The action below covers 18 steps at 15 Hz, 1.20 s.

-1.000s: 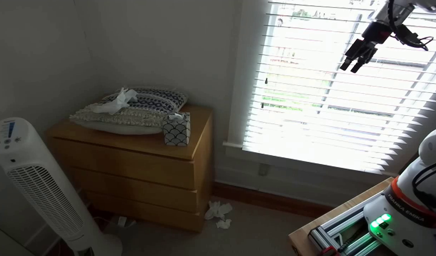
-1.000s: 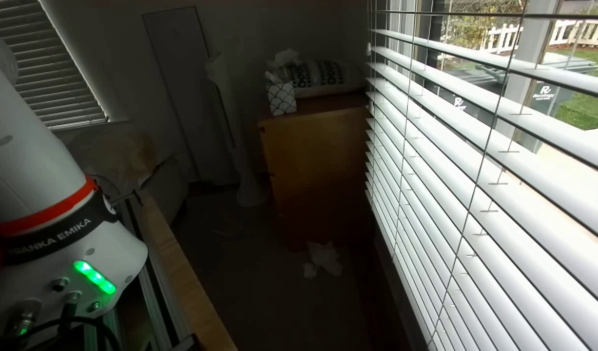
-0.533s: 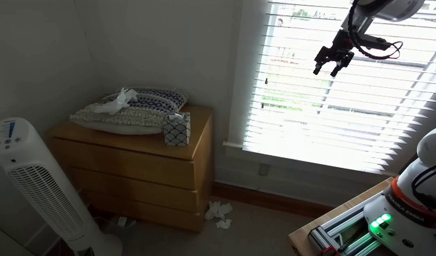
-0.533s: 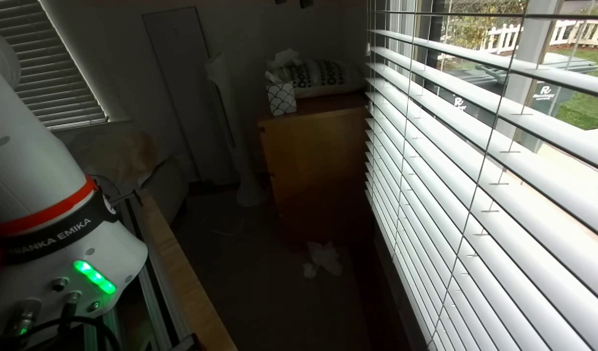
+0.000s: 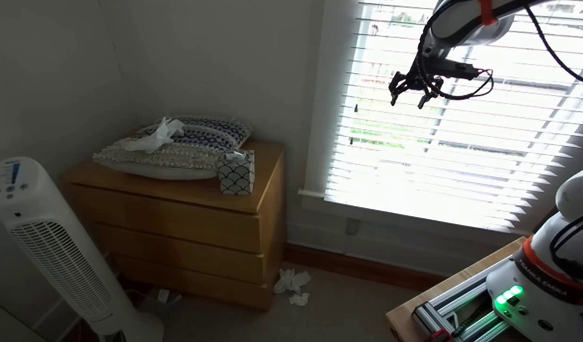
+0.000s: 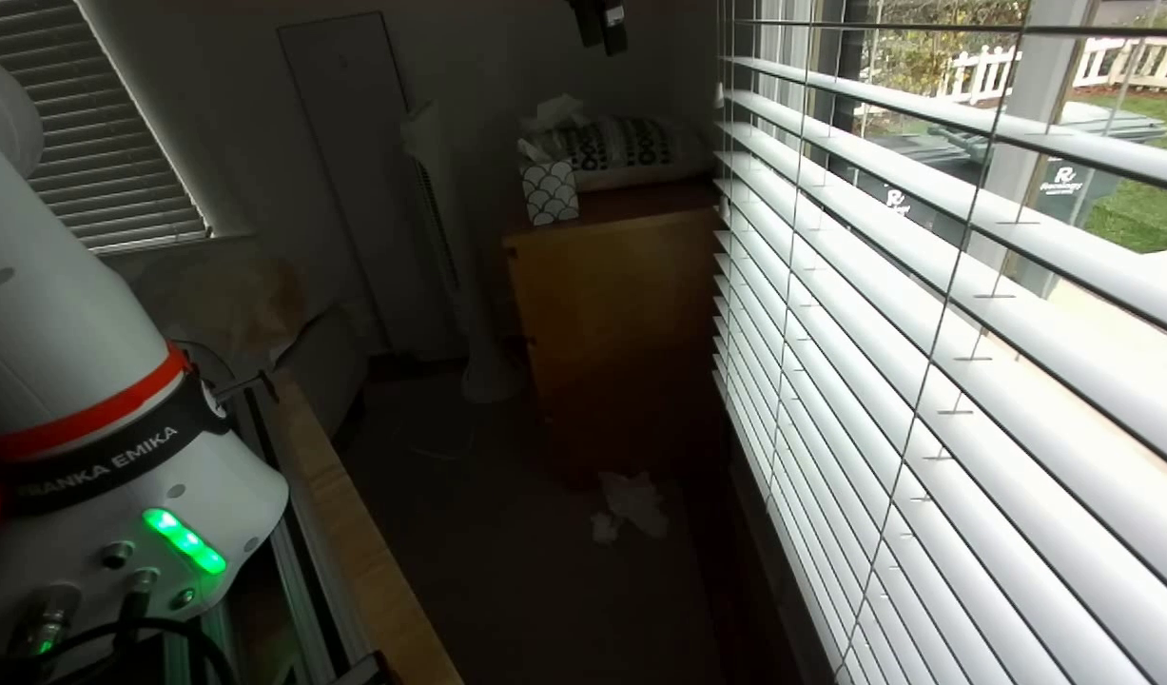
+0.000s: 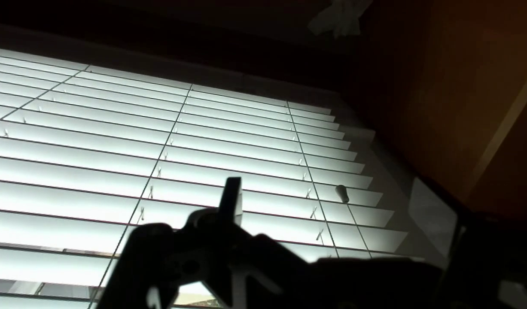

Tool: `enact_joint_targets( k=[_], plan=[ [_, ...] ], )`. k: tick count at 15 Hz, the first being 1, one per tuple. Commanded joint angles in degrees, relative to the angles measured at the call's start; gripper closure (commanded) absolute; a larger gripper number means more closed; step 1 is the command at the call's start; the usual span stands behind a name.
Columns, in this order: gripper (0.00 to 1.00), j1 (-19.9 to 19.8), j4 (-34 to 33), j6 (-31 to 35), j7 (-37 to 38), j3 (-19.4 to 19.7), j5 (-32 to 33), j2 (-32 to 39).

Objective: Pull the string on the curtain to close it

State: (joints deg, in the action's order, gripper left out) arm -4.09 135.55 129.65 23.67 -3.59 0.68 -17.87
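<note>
Black and wide at the claw [image 5: 406,104], empty | swung left in an exterior view across the blind [image 5: 455,142], nearer a cord knob [image 5: 356,108] | likely still to grip, then pull

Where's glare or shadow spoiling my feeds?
In an exterior view, glare bleaches the window blind, leaving the pincer silhouetted; in an exterior view, shadow dims the wooden dresser; in the wrist view, the cord tassel shows clearly.

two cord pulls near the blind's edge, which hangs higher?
The upper pull, shown about level with the open gripper in an exterior view; the lower pull hangs clearly lower there.
</note>
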Motion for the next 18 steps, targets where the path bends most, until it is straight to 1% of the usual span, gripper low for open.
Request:
enact_joint_targets(
  k=[1, 8, 12, 14, 15, 17, 18],
  plan=[
    [0.0, -1.1, -1.5, 5.6, 7.4, -2.8, 6.0, 4.8],
    [0.0, 0.3, -3.8, 14.0, 16.8, -4.7, 17.1, 11.8],
    [0.0, 1.4, -5.6, 18.3, 25.5, -4.7, 25.4, 15.7],
    [0.0, 2.2, -6.9, 20.0, 31.5, -4.4, 30.6, 17.6],
    [0.0, 2.8, -7.7, 19.9, 34.3, -4.2, 32.8, 18.4],
    [0.0, 4.0, -9.8, 19.2, 42.2, -3.5, 37.8, 20.4],
    [0.0, 2.8, -11.0, 18.2, 46.7, -5.1, 40.2, 21.4]
  ],
)
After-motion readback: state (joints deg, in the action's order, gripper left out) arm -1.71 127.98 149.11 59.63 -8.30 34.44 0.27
